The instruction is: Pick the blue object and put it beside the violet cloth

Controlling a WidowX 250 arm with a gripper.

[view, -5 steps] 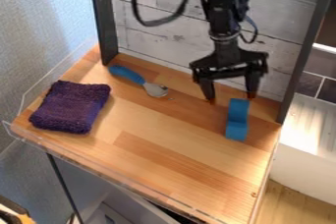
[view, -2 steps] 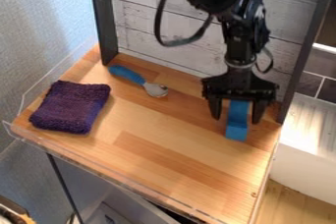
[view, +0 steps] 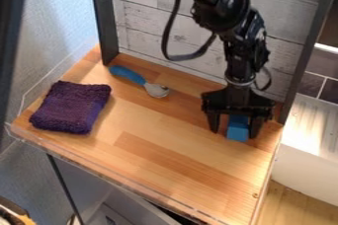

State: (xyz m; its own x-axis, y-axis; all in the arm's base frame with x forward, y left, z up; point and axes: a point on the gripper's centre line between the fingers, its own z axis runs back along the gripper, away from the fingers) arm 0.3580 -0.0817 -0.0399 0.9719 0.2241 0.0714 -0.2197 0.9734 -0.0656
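Blue block [view: 237, 133] on the wooden bench [view: 165, 169], right of centre in the frame, near the bench's right edge. Its upper part is hidden under the hand [view: 233, 131]; a lower part shows. Hand points down, its two fingers apart, one on either side of the block. A gap shows between the block and the finger on the frame's left; the other finger is just beside the block, contact cannot be told.

Black arm [view: 223, 9] enters at the top edge and slants down to the right, a dark cable [view: 168, 34] looping on its left side.

Violet cloth [view: 71, 106] lies folded at the left of the frame, near the bench's left edge. Block and cloth are well apart, with bare wood between them.

A tool with a blue handle [view: 127, 74] and rounded metal head [view: 157, 90] lies on the bench, above and to the right of the cloth, apart from both cloth and block.

Behind the bench, pale planks [view: 142, 26] between two dark posts. White box-like unit [view: 307, 140] at the right edge of the frame.
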